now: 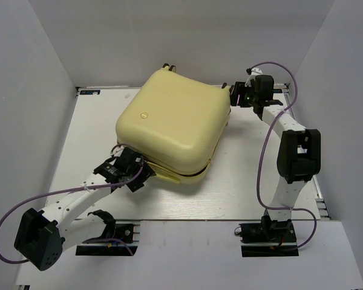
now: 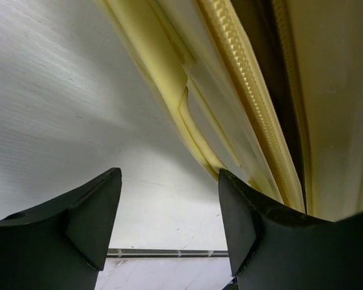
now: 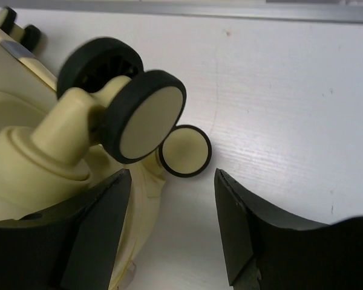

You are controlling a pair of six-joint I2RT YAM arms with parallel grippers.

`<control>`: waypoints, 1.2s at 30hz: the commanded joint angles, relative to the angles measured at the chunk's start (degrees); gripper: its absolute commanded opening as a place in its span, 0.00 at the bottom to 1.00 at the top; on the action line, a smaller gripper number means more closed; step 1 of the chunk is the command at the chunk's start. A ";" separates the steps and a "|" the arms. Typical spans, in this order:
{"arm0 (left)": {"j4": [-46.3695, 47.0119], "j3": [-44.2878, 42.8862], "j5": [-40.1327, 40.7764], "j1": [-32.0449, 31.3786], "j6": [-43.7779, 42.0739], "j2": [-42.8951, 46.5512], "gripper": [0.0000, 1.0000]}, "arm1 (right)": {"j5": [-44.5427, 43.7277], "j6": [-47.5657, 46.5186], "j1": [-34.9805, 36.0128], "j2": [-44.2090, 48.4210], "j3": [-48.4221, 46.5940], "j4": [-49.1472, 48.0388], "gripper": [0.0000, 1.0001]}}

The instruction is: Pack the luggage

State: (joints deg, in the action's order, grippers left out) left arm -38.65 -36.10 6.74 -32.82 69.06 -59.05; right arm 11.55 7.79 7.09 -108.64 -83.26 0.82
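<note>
The pale yellow luggage (image 1: 172, 124) lies flat in the middle of the table, lid down over its lower half. My left gripper (image 1: 137, 172) is open and empty at its near-left edge. In the left wrist view the luggage's zipper edge (image 2: 242, 78) runs up the right, with a dark gap beside it, and the gripper (image 2: 169, 208) is over bare table. My right gripper (image 1: 234, 96) is open and empty at the luggage's far right corner. In the right wrist view this gripper (image 3: 172, 208) is just below two yellow-black caster wheels (image 3: 146, 118), and its left finger (image 3: 91, 223) is next to the shell.
The white table (image 1: 248, 181) is enclosed by grey walls at left, back and right. A metal rail (image 3: 230, 9) runs along the far table edge. Purple cables loop from both arms. The arm bases sit at the near edge.
</note>
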 commanded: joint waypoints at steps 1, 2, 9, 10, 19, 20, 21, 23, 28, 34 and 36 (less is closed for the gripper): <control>-1.86 4.09 9.25 0.04 3.87 -0.11 0.74 | 8.58 3.11 4.07 -0.08 -3.83 -8.56 0.64; -1.86 4.54 9.69 -0.31 4.85 0.24 0.74 | 8.49 3.02 4.16 0.01 -2.88 -8.38 0.64; -1.86 6.31 17.86 -8.13 11.27 3.05 0.82 | 9.36 -0.66 4.16 -1.22 -2.16 -3.65 0.73; -4.39 5.78 20.65 -9.97 13.36 3.41 0.82 | 9.45 -1.28 4.24 -1.92 -3.64 -2.76 0.75; 0.41 10.08 25.69 -12.01 20.33 3.42 0.81 | 5.59 -3.05 3.89 -1.22 -3.48 0.40 0.75; 5.82 10.43 24.47 -10.87 18.41 2.37 0.81 | 5.50 -2.44 3.81 -1.14 -2.70 0.32 0.75; 7.52 10.61 24.28 -10.17 17.35 1.84 0.81 | 5.41 -2.26 3.89 -1.05 -2.26 0.06 0.75; 10.51 10.43 23.94 -8.59 15.50 0.43 0.81 | 5.59 -2.26 3.89 -0.44 -0.86 0.06 0.75; 20.10 8.77 18.94 -4.02 9.96 -4.05 0.81 | 7.87 -3.40 4.07 1.59 3.19 -3.54 0.76; 21.61 7.18 11.19 2.23 9.96 -15.37 0.31 | 7.35 -5.94 3.89 6.77 8.72 -3.37 0.76; 21.17 6.74 8.74 4.33 10.13 -16.62 0.11 | 6.38 -6.74 3.89 9.49 10.65 -3.02 0.76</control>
State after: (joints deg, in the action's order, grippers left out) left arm -12.58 -32.84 15.97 -32.01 80.99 -68.36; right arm 13.85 2.85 8.99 -103.46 -74.91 -2.92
